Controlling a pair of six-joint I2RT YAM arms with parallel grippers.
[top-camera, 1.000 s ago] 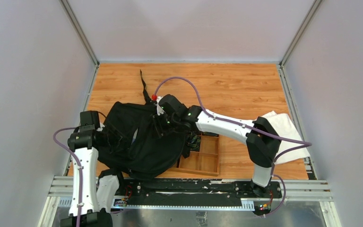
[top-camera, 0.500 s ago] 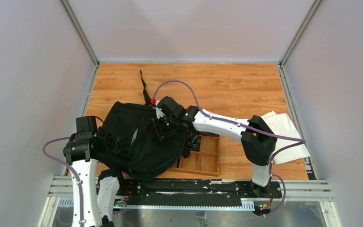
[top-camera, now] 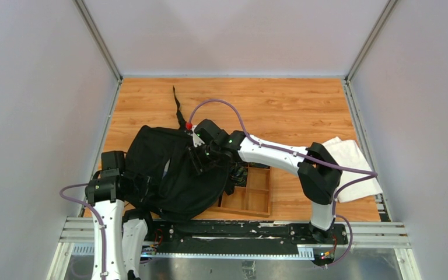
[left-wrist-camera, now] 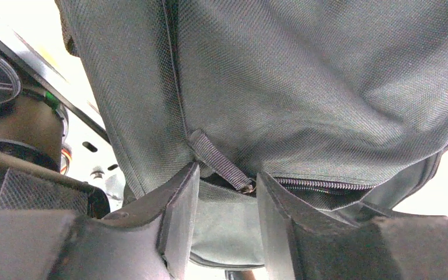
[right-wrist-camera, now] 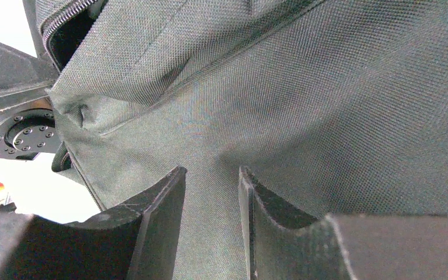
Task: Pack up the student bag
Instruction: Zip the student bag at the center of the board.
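Note:
The student bag (top-camera: 169, 169), black and floppy, lies slumped on the left of the wooden table, partly over the tray. My left gripper (top-camera: 142, 185) is at its near-left edge. In the left wrist view the jaws (left-wrist-camera: 227, 181) stand open, with the bag's webbing zipper pull (left-wrist-camera: 219, 160) reaching between their tips and the zipper (left-wrist-camera: 321, 185) running off to the right. My right gripper (top-camera: 197, 158) sits on the bag's upper middle. In the right wrist view it (right-wrist-camera: 212, 175) is partly open over the bag's fabric (right-wrist-camera: 326, 105), creases running into the gap.
A wooden compartment tray (top-camera: 256, 195) lies right of the bag, dark items (top-camera: 239, 173) in its far-left cell. A white cloth (top-camera: 353, 166) rests at the right edge. One bag strap (top-camera: 178, 108) trails toward the back. Grey walls enclose the table.
My left arm has pulled back toward the near edge along the bag's side, and its jaws have narrowed. The right gripper shifted slightly down and toward the near edge.

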